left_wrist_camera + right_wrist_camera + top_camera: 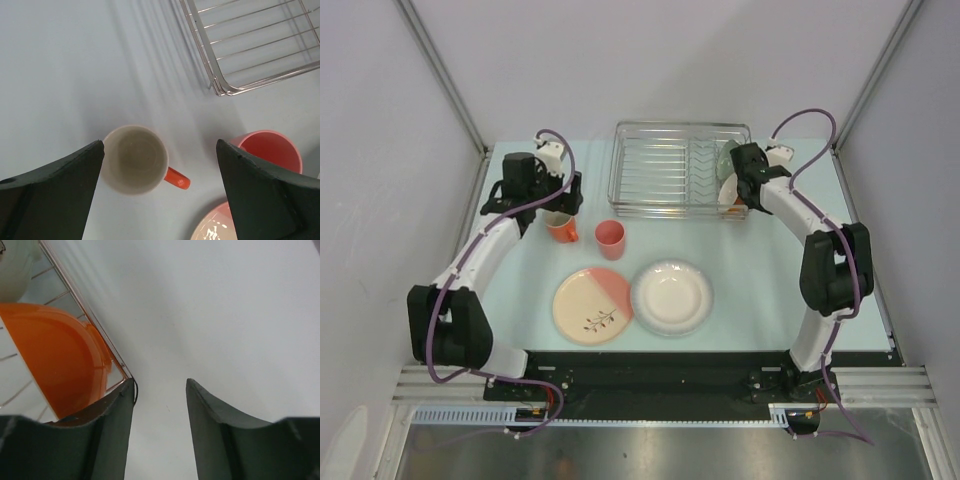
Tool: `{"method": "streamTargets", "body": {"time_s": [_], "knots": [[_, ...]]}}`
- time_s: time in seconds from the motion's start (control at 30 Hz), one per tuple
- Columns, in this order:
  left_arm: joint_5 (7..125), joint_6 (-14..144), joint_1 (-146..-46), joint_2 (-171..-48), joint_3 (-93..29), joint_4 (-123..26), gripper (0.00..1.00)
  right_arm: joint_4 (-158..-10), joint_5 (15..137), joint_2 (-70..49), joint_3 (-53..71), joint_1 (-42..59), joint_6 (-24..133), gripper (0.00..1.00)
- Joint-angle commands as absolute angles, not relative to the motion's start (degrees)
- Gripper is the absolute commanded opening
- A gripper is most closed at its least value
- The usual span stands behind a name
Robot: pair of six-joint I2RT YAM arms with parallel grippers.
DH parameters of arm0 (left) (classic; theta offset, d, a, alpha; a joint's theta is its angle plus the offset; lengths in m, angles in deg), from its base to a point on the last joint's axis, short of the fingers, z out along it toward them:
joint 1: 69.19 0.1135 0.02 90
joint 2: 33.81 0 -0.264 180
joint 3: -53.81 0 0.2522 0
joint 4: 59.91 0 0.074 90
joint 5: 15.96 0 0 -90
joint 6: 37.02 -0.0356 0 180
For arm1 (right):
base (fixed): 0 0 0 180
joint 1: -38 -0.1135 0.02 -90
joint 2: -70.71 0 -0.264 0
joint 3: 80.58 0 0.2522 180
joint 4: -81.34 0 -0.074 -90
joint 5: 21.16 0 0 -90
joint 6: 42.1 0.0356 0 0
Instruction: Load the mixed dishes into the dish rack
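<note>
- The left claw [560, 208] hangs with its jaws spread wide apart, gripping nothing
- Directly under it the orange mug [135, 159] stands upright on the desk [750, 260], in the gap between the fingers [50, 195] and much closer to one of them; its orange handle points towards the other
- The small pink cup [270, 150] stands upright just past that other finger, partly hidden by it
- Ahead of the left claw lies a near corner of the dish rack [250, 50]
- The cream-and-pink plate [592, 305] and the white plate [671, 297] lie flat, side by side, nearer the arm bases than either claw
- The right claw [160, 382] sits at the far right end of the rack, jaws partly apart with only bare desk between them
- One of its fingers [110, 435] is at the rack's corner wire; whether it touches is unclear
- Just beside that finger, inside the rack, an orange bowl [55, 360] leans on edge; the green bowl [727, 160] stands further in
</note>
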State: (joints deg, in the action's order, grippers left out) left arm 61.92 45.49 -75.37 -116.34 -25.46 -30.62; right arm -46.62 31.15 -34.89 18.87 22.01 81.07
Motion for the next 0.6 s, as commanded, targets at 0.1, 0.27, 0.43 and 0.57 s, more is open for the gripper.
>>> {"method": "streamTargets", "body": {"time_s": [0.1, 0.27, 0.43, 0.57], "knots": [[64.7, 45.9, -79.6, -116.7, -28.1, -31.6, 0.99, -37.9, 28.7, -31.4, 10.3, 26.1, 87.0, 0.45], [66.0, 45.7, -81.1, -117.6, -28.4, -31.9, 1.0, -34.4, 30.1, -27.7, 4.4, 26.3, 89.3, 0.37], [66.7, 45.2, -82.4, -119.1, -29.1, -32.7, 0.99, -32.5, 31.3, -21.8, -3.0, 26.2, 90.5, 0.34], [67.3, 45.2, -84.3, -121.0, -30.3, -32.9, 1.0, -32.1, 31.7, -16.5, -7.3, 26.6, 90.4, 0.36]]}}
